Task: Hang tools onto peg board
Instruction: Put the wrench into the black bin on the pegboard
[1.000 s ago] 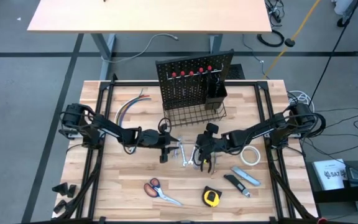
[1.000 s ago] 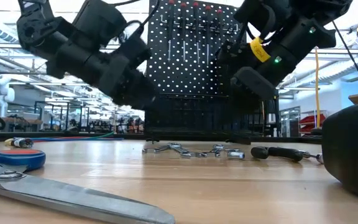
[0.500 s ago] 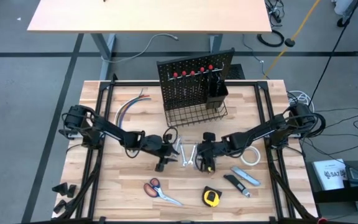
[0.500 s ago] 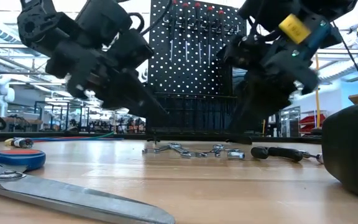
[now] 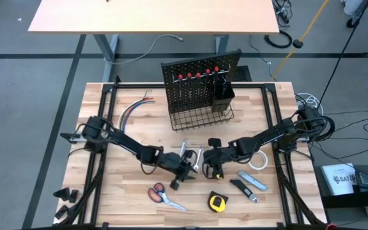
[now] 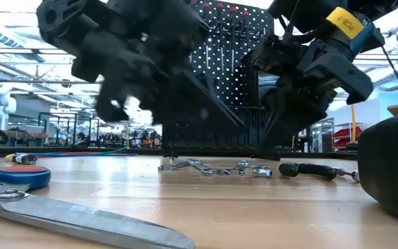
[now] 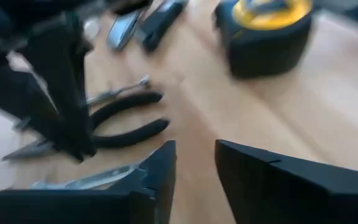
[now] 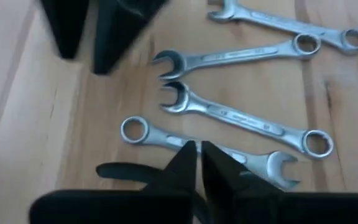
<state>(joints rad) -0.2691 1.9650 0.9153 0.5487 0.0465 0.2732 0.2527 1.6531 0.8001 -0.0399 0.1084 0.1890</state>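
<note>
Here the right gripper, fingers pressed almost together, is hanging directly over the wrenches, whose long axes are lying across its gap. The left gripper, slightly spread, is sitting just toward the table's front edge. The peg board is standing at the back edge.

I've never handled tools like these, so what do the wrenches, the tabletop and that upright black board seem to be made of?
The wrenches look like bare polished steel: silvery, with bright glints. The tabletop seems to be light wood in glued strips, with visible grain and seams. The peg board looks like black-coated sheet metal, judging by its thin panel and even rows of holes, though hard plastic can't be ruled out.
</note>
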